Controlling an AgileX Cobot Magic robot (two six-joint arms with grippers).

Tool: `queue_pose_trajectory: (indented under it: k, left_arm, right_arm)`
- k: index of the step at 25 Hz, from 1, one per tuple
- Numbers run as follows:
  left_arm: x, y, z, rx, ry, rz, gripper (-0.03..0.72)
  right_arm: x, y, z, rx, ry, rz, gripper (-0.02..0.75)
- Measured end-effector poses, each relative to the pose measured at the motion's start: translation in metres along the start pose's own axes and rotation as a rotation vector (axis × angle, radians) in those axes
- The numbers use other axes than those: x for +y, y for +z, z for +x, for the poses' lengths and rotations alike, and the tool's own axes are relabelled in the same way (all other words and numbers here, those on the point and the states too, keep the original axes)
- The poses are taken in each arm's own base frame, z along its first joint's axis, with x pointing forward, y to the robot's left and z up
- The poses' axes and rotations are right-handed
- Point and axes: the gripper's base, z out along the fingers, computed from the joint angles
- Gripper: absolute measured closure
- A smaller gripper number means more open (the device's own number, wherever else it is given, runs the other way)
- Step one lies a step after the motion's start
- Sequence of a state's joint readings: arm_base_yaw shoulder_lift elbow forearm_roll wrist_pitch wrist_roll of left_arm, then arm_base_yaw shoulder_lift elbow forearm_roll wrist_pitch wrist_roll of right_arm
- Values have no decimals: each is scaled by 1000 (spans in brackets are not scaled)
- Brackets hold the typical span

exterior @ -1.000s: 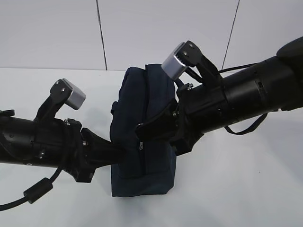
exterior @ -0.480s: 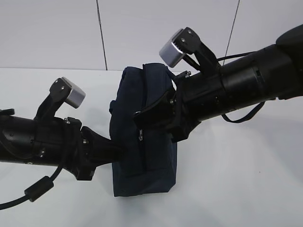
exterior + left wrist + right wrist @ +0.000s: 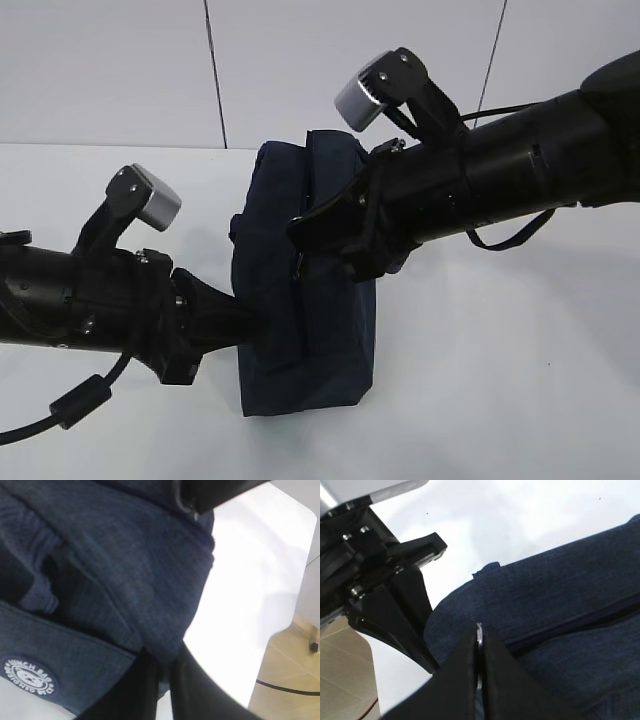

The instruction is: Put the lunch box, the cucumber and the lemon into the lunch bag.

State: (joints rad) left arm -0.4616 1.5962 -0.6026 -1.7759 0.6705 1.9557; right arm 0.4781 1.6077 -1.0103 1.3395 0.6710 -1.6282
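The dark navy lunch bag [image 3: 300, 340] stands on the white table between both arms. My left gripper [image 3: 255, 318] is shut on a fold of the bag's fabric at its left side; in the left wrist view the cloth [image 3: 125, 570] bunches between the two black fingers [image 3: 165, 657]. My right gripper [image 3: 298, 240] reaches across the bag's top and is shut on the silver ring pull [image 3: 479, 632] of the zipper, a thin bright sliver between its jaws [image 3: 479, 630]. The zipper line [image 3: 580, 625] runs up and down the bag's middle. The lunch box, the cucumber and the lemon are out of view.
The white table [image 3: 500, 380] extends around the bag, with a pale panelled wall [image 3: 120, 70] behind. A round white logo patch [image 3: 29, 676] sits on the bag's side. The left arm's black fingers [image 3: 410, 610] show beside the bag in the right wrist view.
My right gripper has moved up and slightly left with the zipper pull, which now sits higher on the bag. The bag has shifted a little. The left arm has held still.
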Motion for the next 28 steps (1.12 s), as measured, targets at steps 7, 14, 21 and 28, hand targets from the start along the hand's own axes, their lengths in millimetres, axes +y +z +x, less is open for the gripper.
queue_pose_trajectory:
  k: [7,14,21,28]
  left_arm:
    - [0,0,-1,-2,1,0,675]
    - [0,0,0,2,7,1,675]
    - [3,0,0,8,-3,-32,676]
    - [4,0,-1,-6,-25,-42,674]
  right_arm:
    - [-1,0,-2,-21,28,15,717]
    - [5,0,-2,-16,15,-59,717]
    - [13,-1,-1,15,-11,-142,717]
    - [9,-1,-7,-21,323,-116,717]
